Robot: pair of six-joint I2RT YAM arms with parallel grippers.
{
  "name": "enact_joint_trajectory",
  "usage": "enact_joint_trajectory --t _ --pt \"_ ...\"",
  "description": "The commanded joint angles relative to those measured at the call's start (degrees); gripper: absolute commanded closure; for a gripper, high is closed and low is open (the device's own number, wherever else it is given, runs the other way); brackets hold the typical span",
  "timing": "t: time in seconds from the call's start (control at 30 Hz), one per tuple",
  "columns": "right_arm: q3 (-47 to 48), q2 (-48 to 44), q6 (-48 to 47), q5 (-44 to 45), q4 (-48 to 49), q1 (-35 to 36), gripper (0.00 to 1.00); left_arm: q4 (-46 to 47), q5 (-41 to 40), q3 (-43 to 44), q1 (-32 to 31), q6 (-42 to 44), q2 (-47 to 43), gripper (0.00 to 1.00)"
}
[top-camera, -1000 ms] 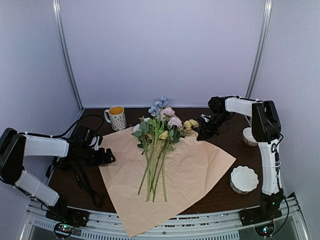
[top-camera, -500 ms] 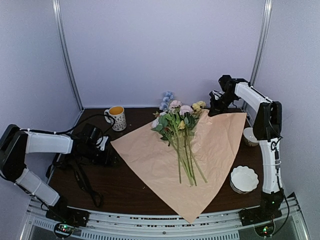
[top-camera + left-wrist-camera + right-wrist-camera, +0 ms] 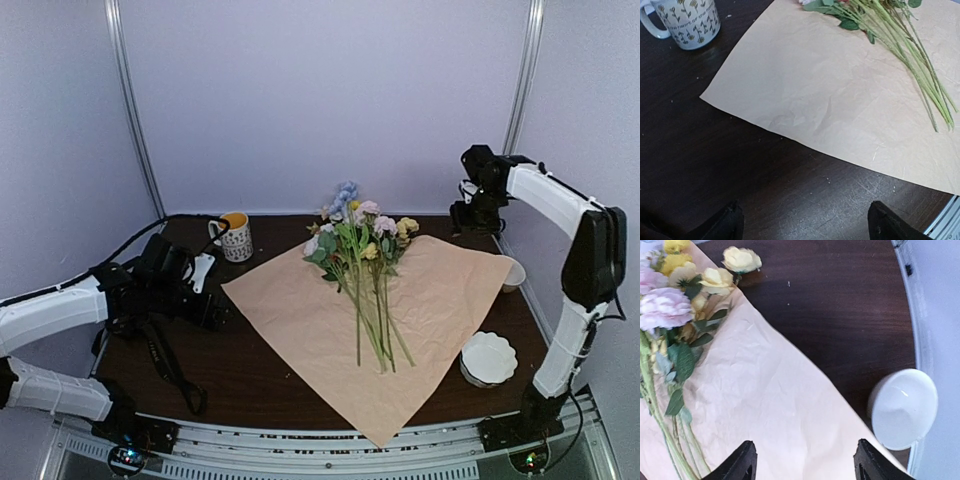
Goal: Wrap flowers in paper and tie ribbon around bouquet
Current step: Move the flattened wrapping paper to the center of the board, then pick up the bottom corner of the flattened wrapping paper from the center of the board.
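The paper [image 3: 420, 310], peach-tan side up, lies flat on the dark table. The flowers [image 3: 365, 250] rest loose on it, blooms toward the back and stems toward the front; no wrapped bouquet shows. A black ribbon [image 3: 170, 365] lies on the table at the front left. My left gripper [image 3: 212, 300] is open over bare table just off the paper's left edge [image 3: 790, 125]; it [image 3: 805, 230] holds nothing. My right gripper [image 3: 470, 218] is raised over the paper's back right corner. It [image 3: 805, 465] is open above the paper [image 3: 775, 415], beside the flowers [image 3: 670, 305].
A patterned mug [image 3: 235, 237] stands at the back left, shown too in the left wrist view [image 3: 687, 22]. A white bowl [image 3: 514, 272] sits by the paper's right corner [image 3: 902, 407]. A scalloped white dish [image 3: 488, 357] is at the front right.
My right gripper dragged the paper's corner up and to the right, then opened and let it go. The paper has settled flat, with the flowers shifted right. The left arm lifted slightly.
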Motion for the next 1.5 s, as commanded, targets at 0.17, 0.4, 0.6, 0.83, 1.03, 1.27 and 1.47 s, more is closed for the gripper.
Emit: enact_joint_trajectory --t 0.17,0.4,0.6,0.83,1.03,1.27,1.47 --pt "-26.2 -26.9 3.1 3.6 2.0 23.3 0.32 -0.9 -6.1 4.6 -9.9 7.9 -6.1 0.12" --pt "-47.0 -37.9 20.2 -3.0 3.0 36.0 0.32 -0.8 -9.6 7.3 -15.2 10.2 -2.7 0.13" --pt "-63.9 -47.4 36.6 -12.7 14.3 43.9 0.31 1.7 -9.4 8.7 -18.9 11.0 0.5 0.13" --pt "-76.1 -55.2 48.1 -15.4 24.8 44.5 0.32 1.3 -9.0 9.5 -21.2 11.7 1.5 0.13" --pt "-80.8 -47.0 51.3 -22.6 40.4 44.5 0.34 1.3 -9.3 9.3 -21.8 11.4 1.5 0.13" --pt "-79.5 -44.1 51.8 -25.3 46.1 44.4 0.77 1.9 -10.3 9.3 -25.5 14.1 1.8 0.14" --pt "-80.0 -44.8 53.9 -29.6 49.7 43.8 1.0 3.3 -13.0 13.7 -36.0 24.5 8.2 0.15"
